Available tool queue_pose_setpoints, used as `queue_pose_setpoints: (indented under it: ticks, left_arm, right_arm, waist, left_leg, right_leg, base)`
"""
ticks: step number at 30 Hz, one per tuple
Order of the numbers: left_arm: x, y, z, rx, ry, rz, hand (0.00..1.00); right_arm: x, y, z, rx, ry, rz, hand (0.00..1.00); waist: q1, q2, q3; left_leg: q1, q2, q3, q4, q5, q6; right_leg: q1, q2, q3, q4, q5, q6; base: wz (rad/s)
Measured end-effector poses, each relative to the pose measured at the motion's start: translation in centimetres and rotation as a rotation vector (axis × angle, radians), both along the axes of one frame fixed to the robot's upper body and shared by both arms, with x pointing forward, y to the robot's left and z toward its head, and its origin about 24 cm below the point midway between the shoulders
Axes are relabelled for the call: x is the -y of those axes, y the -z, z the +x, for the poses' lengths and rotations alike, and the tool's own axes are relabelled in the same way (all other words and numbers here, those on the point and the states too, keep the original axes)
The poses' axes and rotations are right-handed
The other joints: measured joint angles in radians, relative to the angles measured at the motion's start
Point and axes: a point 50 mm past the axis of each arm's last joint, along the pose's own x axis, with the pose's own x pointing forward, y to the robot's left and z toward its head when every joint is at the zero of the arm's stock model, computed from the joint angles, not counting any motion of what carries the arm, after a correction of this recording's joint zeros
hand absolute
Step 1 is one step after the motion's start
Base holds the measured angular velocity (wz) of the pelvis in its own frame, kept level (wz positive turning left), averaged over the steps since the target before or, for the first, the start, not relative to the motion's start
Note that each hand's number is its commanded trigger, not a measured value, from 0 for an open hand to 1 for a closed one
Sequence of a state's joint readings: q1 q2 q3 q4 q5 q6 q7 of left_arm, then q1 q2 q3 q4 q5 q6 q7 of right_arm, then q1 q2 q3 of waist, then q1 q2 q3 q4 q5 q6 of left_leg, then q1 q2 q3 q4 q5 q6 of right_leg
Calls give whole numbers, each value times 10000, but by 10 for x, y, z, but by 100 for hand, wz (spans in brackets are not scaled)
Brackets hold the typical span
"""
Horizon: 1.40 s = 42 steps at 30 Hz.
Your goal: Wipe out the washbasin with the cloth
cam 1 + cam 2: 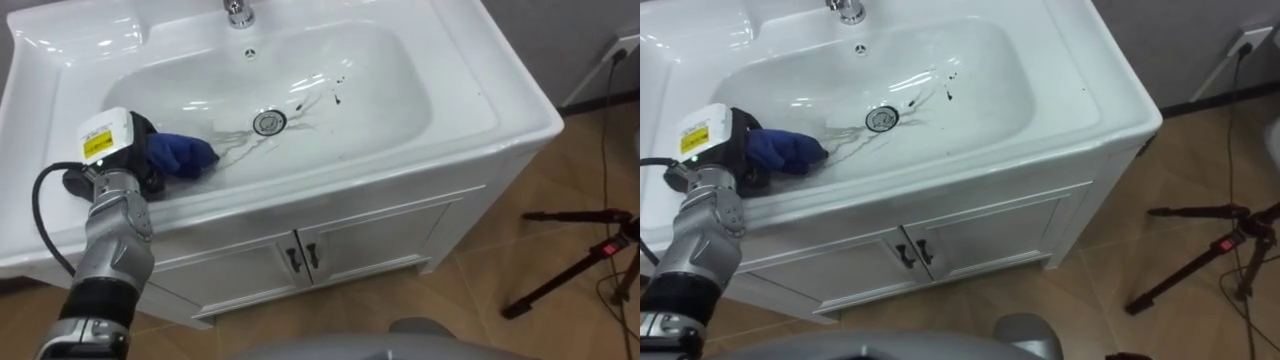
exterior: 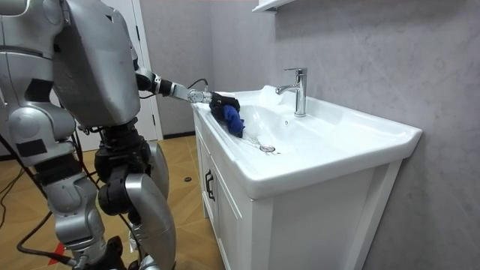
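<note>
A white basin [image 1: 400, 75] is set in a white vanity, with a round metal drain [image 1: 268, 122] at its middle and dark streaks [image 1: 318, 92] running from the drain toward the back right. My left hand [image 1: 140, 150] rests at the bowl's front left slope and is shut on a blue cloth [image 1: 186, 153], which lies bunched against the bowl left of the drain. In the room view the left hand [image 2: 217, 100] reaches over the basin's near edge with the blue cloth [image 2: 233, 118] hanging into the bowl. I stand in front of the vanity.
A chrome tap [image 2: 298, 90] stands at the back of the basin. Below are two white cabinet doors with dark handles [image 1: 302, 257]. A black tripod [image 1: 580, 260] and cables lie on the wooden floor at the right. A wall socket [image 1: 624, 48] sits at far right.
</note>
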<state>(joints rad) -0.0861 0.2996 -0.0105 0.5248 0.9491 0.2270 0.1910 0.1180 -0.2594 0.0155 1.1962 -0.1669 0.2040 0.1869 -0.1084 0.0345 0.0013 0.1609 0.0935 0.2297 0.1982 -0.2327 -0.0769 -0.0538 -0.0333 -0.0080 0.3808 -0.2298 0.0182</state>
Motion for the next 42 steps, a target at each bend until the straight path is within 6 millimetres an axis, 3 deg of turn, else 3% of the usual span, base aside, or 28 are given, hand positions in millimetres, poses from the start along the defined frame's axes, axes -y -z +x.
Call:
queue_pose_setpoints:
  ticks: [11,17,22,24,31,33,36,38,42]
  left_arm:
    - [1,15,-5,-1611,0,-464,100]
    - [8,18,5,-2181,44,-634,100]
    - [9,17,13,-2501,21,-628,100]
    - [11,19,16,-2734,24,-541,100]
    - [19,10,37,-3066,340,-372,100]
    - [23,6,49,-3106,514,-215,100]
    - [26,-2,61,-3032,587,-129,100]
    - [28,-9,71,-2853,615,-197,100]
    - [32,-23,85,-2436,708,-266,100]
  right_arm:
    - [1,0,-2,-252,-150,-126,0]
    - [2,-1,-2,-407,-203,-284,0]
    - [3,-1,11,-37,-65,-375,0]
    - [4,-2,18,276,349,-449,0]
    - [3,-4,38,962,929,-533,0]
    - [2,-5,44,1077,1010,-515,0]
    - [2,-7,56,1501,1462,-425,0]
    - [2,-7,61,1780,1758,-359,0]
    - [2,-8,67,2014,2079,-487,0]
  waist:
    - [-275,-38,-29]
    - [-399,-77,-21]
    - [-612,-41,-10]
    - [-815,-21,27]
    - [-1033,81,73]
    - [-1152,-28,180]
    - [-1447,-51,252]
    - [-1563,-47,283]
    - [-1837,15,353]
  left_leg:
    - [177,33,444,17,-1,-1]
    - [237,33,461,30,-1,-2]
    - [-79,82,602,155,-5,-7]
    - [-302,121,611,441,-6,-7]
    - [-960,185,892,847,-5,-5]
    - [-1157,196,1021,1093,-7,-4]
    - [-1671,291,1441,1543,-28,26]
    - [-1971,352,1609,1776,-130,160]
    - [-2595,527,1832,2544,-565,119]
  right_leg:
    - [14,39,151,19,3,-5]
    - [-13,35,165,92,-1,-10]
    - [-359,40,166,201,9,-73]
    - [-382,36,185,214,16,-80]
    - [-1174,60,319,533,112,-174]
    - [-1400,54,446,709,117,-186]
    - [-1830,77,635,757,198,-159]
    - [-2128,98,701,900,250,-175]
    - [-2962,212,945,1581,212,-186]
  base:
    - [-7]
    - [-1]
    - [-4]
    - [5]
    - [-8]
    - [-11]
    - [-14]
    - [-20]
    - [-26]
